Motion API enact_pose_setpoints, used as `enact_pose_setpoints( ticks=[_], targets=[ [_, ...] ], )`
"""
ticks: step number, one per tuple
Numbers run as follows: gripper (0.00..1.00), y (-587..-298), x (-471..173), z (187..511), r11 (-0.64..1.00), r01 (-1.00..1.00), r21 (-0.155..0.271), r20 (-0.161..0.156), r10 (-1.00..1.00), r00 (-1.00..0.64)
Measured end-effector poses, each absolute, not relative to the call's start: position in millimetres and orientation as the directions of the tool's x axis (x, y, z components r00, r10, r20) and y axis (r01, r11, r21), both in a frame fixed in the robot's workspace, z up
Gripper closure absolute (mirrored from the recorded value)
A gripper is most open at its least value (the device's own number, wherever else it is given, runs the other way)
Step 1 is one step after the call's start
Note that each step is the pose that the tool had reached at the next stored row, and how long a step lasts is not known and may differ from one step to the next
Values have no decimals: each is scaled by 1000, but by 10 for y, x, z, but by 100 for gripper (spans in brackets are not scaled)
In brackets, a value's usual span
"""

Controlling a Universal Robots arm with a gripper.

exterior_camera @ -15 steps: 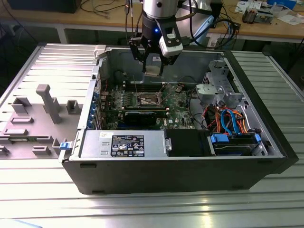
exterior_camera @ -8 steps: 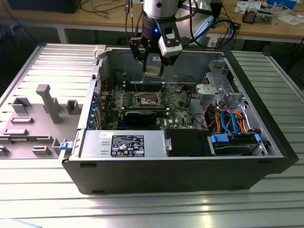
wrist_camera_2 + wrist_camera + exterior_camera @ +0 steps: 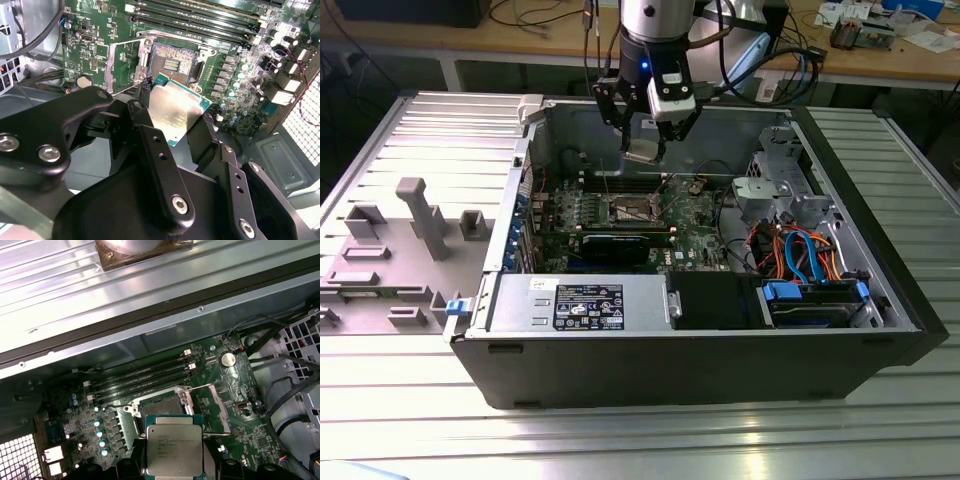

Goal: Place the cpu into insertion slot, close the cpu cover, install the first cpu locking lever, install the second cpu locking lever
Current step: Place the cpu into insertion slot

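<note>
My gripper [image 3: 643, 150] hangs inside the open computer case, shut on the cpu [image 3: 642, 153], a flat square chip with a dull silver top. In both wrist views the cpu [image 3: 172, 106] [image 3: 174, 449] sits between the black fingers [image 3: 144, 116], held above the board and apart from it. The insertion slot [image 3: 172, 62] [image 3: 160, 407] [image 3: 632, 208] lies uncovered just beyond the chip, dark in the middle with a metal rim. The cpu cover [image 3: 127, 60] [image 3: 212, 407] is swung open beside the slot. A thin wire lever [image 3: 125, 89] stands up near the cover.
Long black memory slots [image 3: 145, 372] [image 3: 200, 20] run beside the socket. In the exterior view a power supply [image 3: 580, 300] fills the case's near side, and a drive cage with orange and blue cables [image 3: 800, 260] sits at the right. A grey fixture [image 3: 415, 225] stands on the table outside.
</note>
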State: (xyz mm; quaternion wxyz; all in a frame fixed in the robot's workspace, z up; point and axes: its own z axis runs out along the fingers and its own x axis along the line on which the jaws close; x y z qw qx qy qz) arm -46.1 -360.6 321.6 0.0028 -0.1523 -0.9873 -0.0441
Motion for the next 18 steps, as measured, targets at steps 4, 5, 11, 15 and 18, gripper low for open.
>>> enact_pose_setpoints(
  ticks=[4,5,11,15,18],
  targets=[
    [45,-3606,-461,3214,947,311,86,19,310,-950],
    [45,-3606,-461,3214,946,313,86,19,313,-950],
    [45,-3606,-461,3210,941,329,86,19,328,-944],
    [45,-3606,-461,3208,936,341,86,19,341,-940],
    [45,-3606,-461,3205,932,351,86,19,351,-936]
  ],
)
